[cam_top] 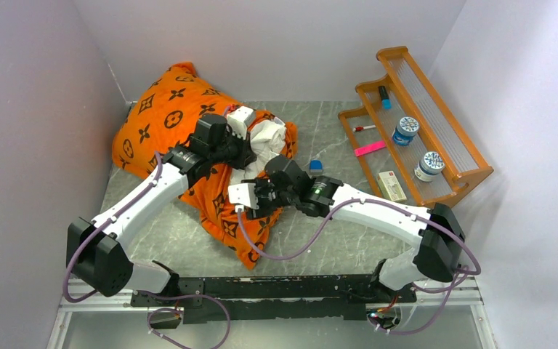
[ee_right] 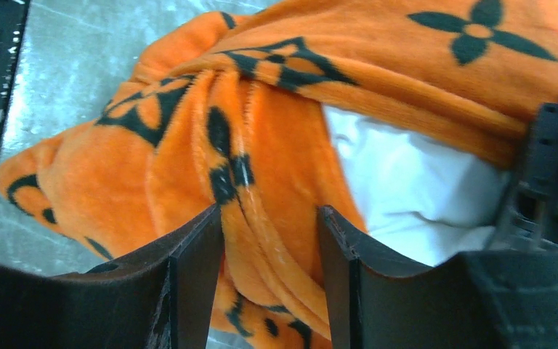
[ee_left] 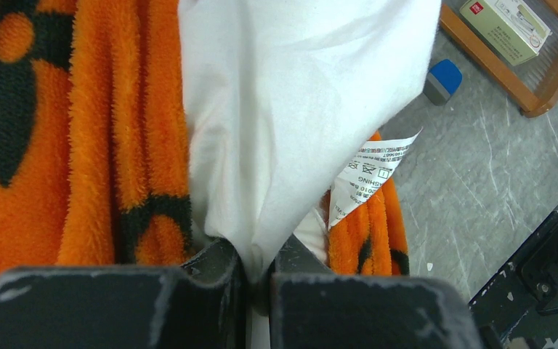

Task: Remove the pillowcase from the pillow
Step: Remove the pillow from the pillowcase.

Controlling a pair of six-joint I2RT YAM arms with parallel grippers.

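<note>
Pillowcase (cam_top: 167,120) and pillow (cam_top: 270,137) lie together in the top view. The orange cover's long axis runs from the back corner at 10 o'clock down toward 6 o'clock at the middle of the table (cam_top: 349,123). Its mouth is at the middle, where a white corner of the pillow pokes out toward 3 o'clock. Most of the pillow is hidden inside the cover.

Your left gripper (ee_left: 258,273) is clenched on that white corner, with the cloth pinched up between its jaws. The bulk of the cover lies at 9 to 10 o'clock from it.

Your right gripper (ee_right: 270,218) is the arm nearer the cover's loose edge. Its jaws stand apart and straddle a raised orange fold that runs from 12 to 6 o'clock between them. That fold is not pinched. White pillow shows at 3 o'clock of that fold.

As I judge it, the next move depends on this: the pillow is anchored on one side, and the cover's edge sits ready between parted jaws. You would close on the fold and draw it off toward 10 o'clock, along the long axis.

A care label (ee_left: 367,171) hangs from the pillow, printed with laundry symbols and a word that looks like WASHING; the rest is too small to read. The box (ee_left: 505,25) on the wooden rack (cam_top: 472,171) carries print I cannot read.
</note>
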